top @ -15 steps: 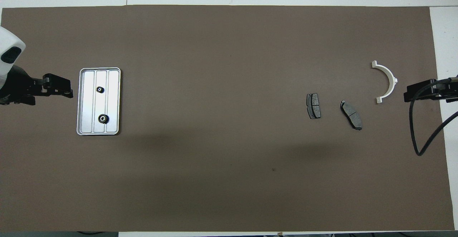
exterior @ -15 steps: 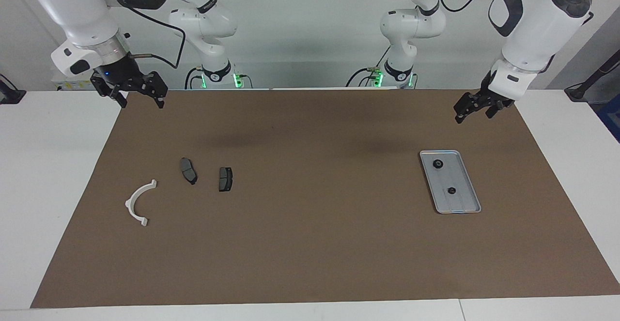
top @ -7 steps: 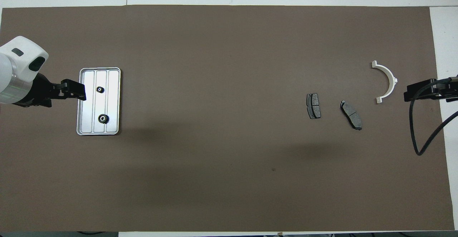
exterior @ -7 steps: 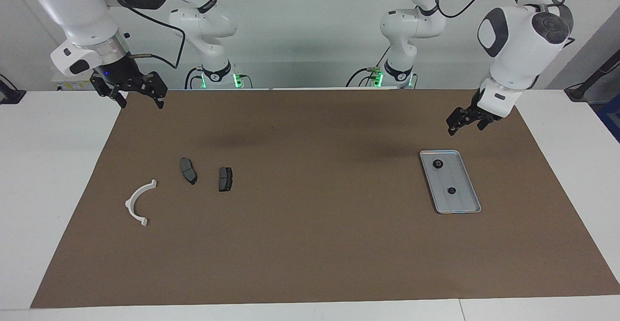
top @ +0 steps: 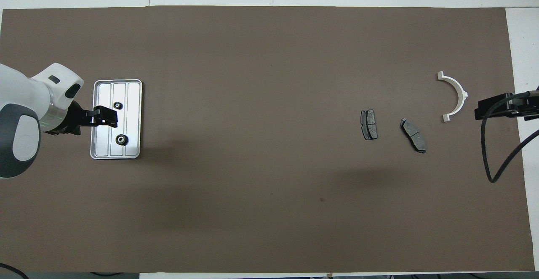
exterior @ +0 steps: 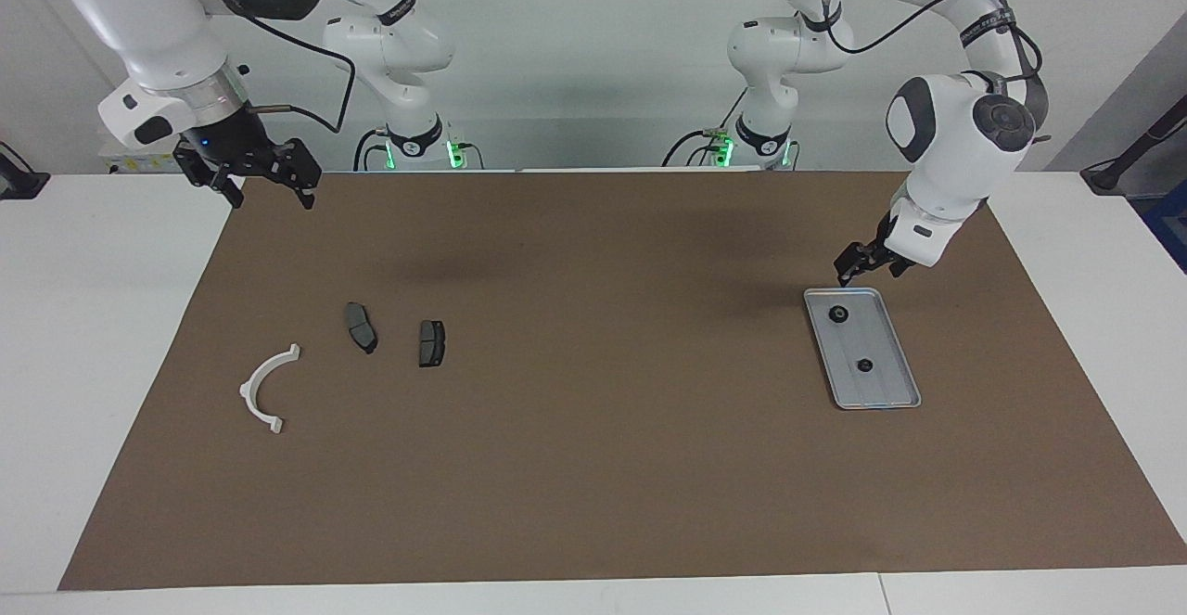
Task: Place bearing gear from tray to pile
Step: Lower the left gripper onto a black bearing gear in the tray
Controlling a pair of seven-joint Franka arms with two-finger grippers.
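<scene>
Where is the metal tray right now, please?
The tray lies on the brown mat toward the left arm's end of the table, holding two small black gears, under the left pincer.

You are looking from high across the table toward both robots in the facing view. In the overhead view you are looking steeply down, robots' way, with both sharing the brown mat (exterior: 593, 467) (top: 269, 60).

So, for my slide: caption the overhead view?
Left gripper over tray holding two gears; right gripper waits.

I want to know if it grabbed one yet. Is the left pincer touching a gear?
Apart. In the facing view the left pincer hangs above the tray's rim, short of both gears.
</scene>
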